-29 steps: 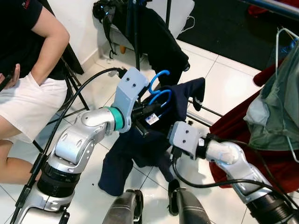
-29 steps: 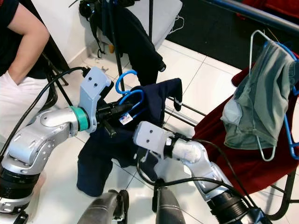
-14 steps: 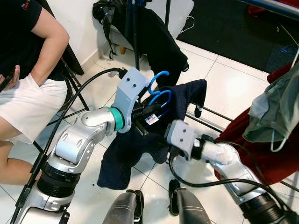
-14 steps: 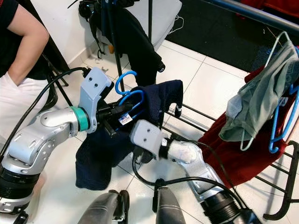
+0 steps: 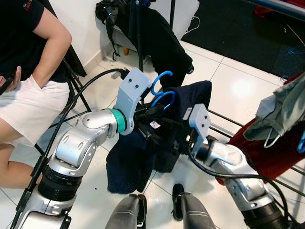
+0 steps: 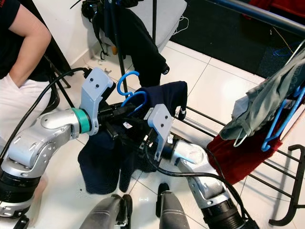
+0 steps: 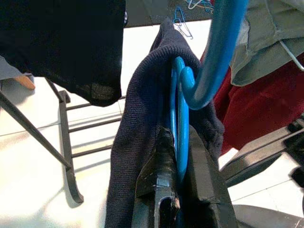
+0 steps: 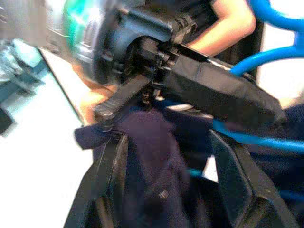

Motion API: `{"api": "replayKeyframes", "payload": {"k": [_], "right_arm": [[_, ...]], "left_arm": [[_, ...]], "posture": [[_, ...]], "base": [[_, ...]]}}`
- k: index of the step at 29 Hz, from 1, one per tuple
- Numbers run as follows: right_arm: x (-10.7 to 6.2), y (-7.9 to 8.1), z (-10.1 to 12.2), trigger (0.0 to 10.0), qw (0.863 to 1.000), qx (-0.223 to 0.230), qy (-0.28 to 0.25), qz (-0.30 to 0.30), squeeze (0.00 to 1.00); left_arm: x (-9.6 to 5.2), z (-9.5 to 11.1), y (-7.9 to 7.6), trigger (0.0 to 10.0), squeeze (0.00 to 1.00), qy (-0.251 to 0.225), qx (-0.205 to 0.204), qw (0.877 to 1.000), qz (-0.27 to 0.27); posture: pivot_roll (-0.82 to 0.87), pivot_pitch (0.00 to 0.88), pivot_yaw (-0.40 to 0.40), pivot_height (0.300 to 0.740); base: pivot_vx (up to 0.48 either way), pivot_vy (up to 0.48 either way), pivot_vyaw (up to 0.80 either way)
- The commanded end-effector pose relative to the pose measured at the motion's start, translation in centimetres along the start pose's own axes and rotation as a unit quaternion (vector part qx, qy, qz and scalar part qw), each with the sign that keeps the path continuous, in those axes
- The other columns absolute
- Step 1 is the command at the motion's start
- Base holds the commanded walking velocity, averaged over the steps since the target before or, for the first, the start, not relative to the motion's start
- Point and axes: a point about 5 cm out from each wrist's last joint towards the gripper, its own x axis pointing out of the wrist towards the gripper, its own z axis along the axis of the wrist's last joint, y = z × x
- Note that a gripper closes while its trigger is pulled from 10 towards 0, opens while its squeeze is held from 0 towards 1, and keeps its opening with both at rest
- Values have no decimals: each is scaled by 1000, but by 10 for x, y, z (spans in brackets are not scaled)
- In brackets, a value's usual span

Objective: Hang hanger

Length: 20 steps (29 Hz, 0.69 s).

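Left gripper (image 5: 151, 113): centre of frame, fingers pinched on the neck of the blue plastic hanger (image 5: 161, 90), held up so its hook stays free for hanging. Dark navy knitted garment (image 5: 143, 152): draped over that hanger, hanging toward the white tiled floor (image 5: 228, 86). Right gripper (image 8: 166, 156): fingers spread, either side of a fold of navy cloth just below the left gripper, probably to steady or straighten it. Change from a second ago: right gripper has risen a little and tilted. Seated person (image 5: 33, 71): upper left. Clothes rack (image 6: 267, 157): right, bearing red and grey-green garments.
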Motion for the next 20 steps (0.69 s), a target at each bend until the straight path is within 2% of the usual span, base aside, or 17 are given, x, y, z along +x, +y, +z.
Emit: {"api": "replayKeyframes", "payload": {"k": [1,3,5,7,8,10,12,13,14,15,16,17,18,19,20], "right_arm": [[-13,8,7,10000,998,46,-23,19,0],[-30,19,11,10000,993,105,-38,39,0],[-30,19,11,10000,993,105,-38,39,0],[-48,36,2,10000,985,161,-25,52,0],[-48,36,2,10000,985,161,-25,52,0],[-68,42,-15,10000,979,203,3,24,0],[-68,42,-15,10000,979,203,3,24,0],[-76,39,-26,10000,978,206,23,-4,0],[-83,27,-44,10000,978,186,60,-68,0],[-83,27,-44,10000,978,186,60,-68,0],[-88,9,-60,10000,970,163,97,-154,0],[-88,9,-60,10000,970,163,97,-154,0],[-91,-7,-67,10000,958,136,111,-228,0],[-91,-7,-67,10000,958,136,111,-228,0],[-91,-22,-68,10000,944,114,114,-288,0]], "left_arm": [[-2,0,-2,10000,0,-5,-3,1000,0],[-2,1,-3,10000,0,-10,-6,1000,3],[-2,1,-3,10000,0,-10,-6,1000,3],[-3,4,-3,10000,0,-20,-12,1000,9],[-3,4,-3,10000,0,-20,-12,1000,9],[-3,10,-7,10000,0,-40,-20,999,11],[-3,10,-7,10000,0,-40,-20,999,11],[-2,13,-10,10000,0,-50,-19,999,10],[0,19,-16,10000,0,-66,-2,998,16],[0,19,-16,10000,0,-66,-2,998,16],[3,27,-21,10000,0,-81,14,996,23],[3,27,-21,10000,0,-81,14,996,23],[5,36,-24,10000,0,-91,37,995,32],[5,36,-24,10000,0,-91,37,995,32],[7,43,-28,10000,0,-99,46,993,35]], "posture": [[-28,204,121,740],[-28,204,121,740],[-28,204,121,740],[-48,211,124,740],[-48,211,124,740],[-61,211,118,740],[-61,211,118,740],[-70,209,115,740],[-74,202,107,740],[-74,202,107,740],[-75,196,104,740],[-75,196,104,740],[-74,189,102,740],[-74,189,102,740],[-69,182,100,740]], "base": [[0,0,0],[0,0,0],[0,0,0],[0,0,0],[0,0,0],[0,0,0],[0,0,0],[0,0,0],[0,0,0],[0,0,0],[0,0,0],[0,0,0],[0,0,0],[0,0,0],[0,0,0]]}}
